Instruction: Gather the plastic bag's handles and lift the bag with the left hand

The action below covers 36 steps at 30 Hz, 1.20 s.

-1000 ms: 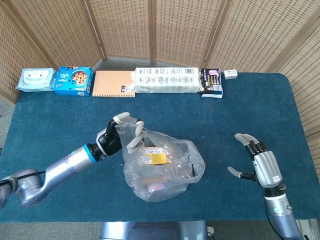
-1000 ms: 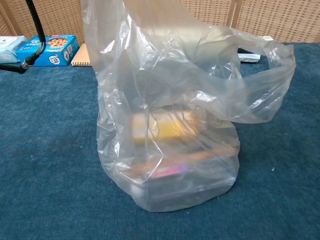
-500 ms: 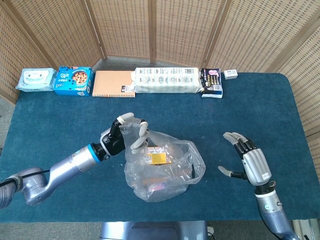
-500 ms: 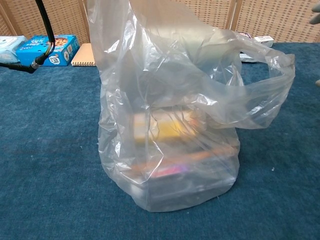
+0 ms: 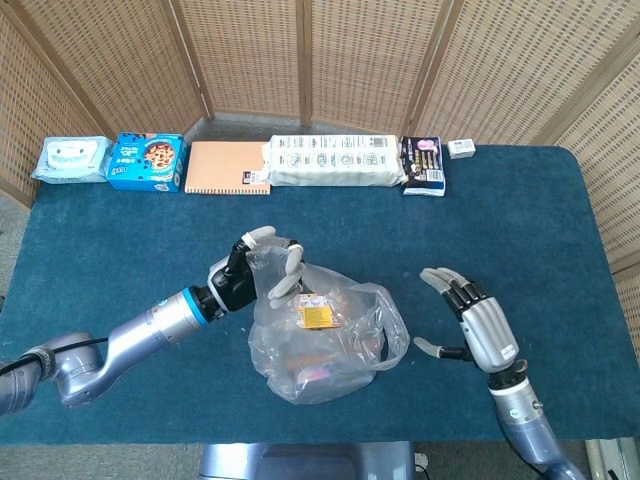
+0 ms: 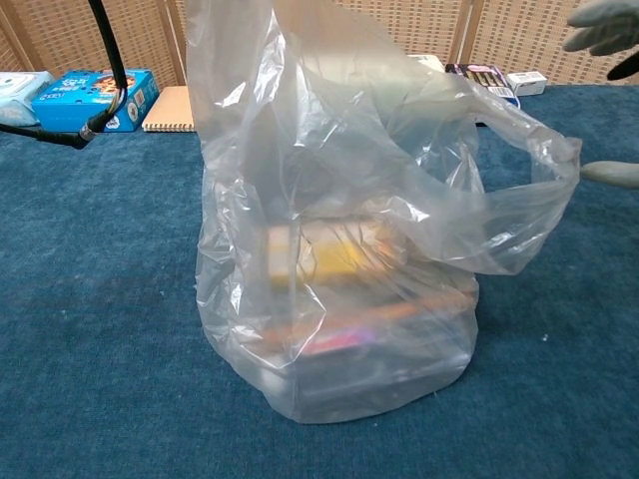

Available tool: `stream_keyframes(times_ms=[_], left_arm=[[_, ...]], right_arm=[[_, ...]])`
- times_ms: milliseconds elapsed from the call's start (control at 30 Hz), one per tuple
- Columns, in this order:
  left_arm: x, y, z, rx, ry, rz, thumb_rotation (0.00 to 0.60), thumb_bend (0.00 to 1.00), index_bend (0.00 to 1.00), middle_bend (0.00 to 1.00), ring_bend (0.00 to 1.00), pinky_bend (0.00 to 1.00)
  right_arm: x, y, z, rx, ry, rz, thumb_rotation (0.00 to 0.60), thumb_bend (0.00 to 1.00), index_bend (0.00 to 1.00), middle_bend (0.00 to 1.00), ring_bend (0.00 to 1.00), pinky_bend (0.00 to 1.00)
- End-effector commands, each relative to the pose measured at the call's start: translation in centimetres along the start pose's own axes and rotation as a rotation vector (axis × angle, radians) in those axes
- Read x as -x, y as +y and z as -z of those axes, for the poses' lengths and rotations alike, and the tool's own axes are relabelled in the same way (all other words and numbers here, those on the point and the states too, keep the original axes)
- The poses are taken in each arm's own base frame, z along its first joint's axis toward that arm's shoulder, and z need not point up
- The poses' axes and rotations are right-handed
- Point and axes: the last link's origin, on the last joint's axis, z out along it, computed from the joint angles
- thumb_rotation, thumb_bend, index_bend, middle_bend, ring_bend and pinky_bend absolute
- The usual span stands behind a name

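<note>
Bag: the plastic bag point(image 5: 325, 340) sits on the blue counter point(image 5: 520, 220), near the middle of its front half, with boxed goods visible through the film.
Left hand: our left hand point(image 5: 262, 268) has the bag's left handle point(image 5: 272, 258) draped through its fingers at the top left corner; we judge it a hold, though how firm it is we cannot tell.
Right handle: the other loop point(image 6: 529, 195) hangs open and slack on the bag's right side, apart from the left hand.
Right hand: our right hand point(image 5: 470, 322) hovers just beside that loop, fingers spread wide, holding nothing.
Step in hand: we judge we are gathering, with one handle taken and one to go.
How to do it well: we should bring the slack loop across to the left hand, so both handles lie together under its fingers before any lift.
Risk: lifting on one handle would likely tip the bag and spill the goods.
Lift: close firmly, then rise straight up.
</note>
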Motion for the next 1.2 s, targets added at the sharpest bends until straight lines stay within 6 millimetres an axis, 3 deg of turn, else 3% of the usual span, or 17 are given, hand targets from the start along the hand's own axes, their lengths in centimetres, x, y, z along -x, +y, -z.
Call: stream_keyframes(times_ms=[33, 400, 833, 1033, 1200], left_arm=[[0.0, -0.1, -0.2, 0.000, -0.002, 0.004, 0.000, 0.47, 0.61, 0.75, 0.82, 0.78], [0.3, -0.1, -0.6, 0.004, -0.019, 0.010, 0.000, 0.47, 0.61, 0.75, 0.82, 0.78], [0.8, -0.2, -1.3, 0.003, -0.029, 0.009, 0.000, 0.47, 0.61, 0.75, 0.82, 0.75], [0.6, -0.2, -1.0, 0.004, -0.019, 0.006, 0.000, 0.47, 0.61, 0.75, 0.82, 0.74], [0.2, -0.3, -0.7, -0.002, -0.004, 0.008, 0.000, 0.47, 0.61, 0.75, 0.82, 0.72]], right_arm=[[0.5, -0.5, -0.3, -0.011, -0.007, -0.008, 0.495, 0.12, 0.15, 0.20, 0.18, 0.21], [2.6, -2.2, -1.2, -0.032, -0.005, -0.046, 0.495, 0.11, 0.17, 0.20, 0.18, 0.20], [3.0, -4.9, -2.6, -0.014, 0.120, -0.175, 0.495, 0.09, 0.26, 0.26, 0.19, 0.19], [3.0, -6.0, -3.0, -0.005, 0.167, -0.261, 0.492, 0.11, 0.37, 0.31, 0.24, 0.19], [2.9, -6.1, -2.9, 0.004, 0.203, -0.311, 0.527, 0.14, 0.55, 0.39, 0.29, 0.19]])
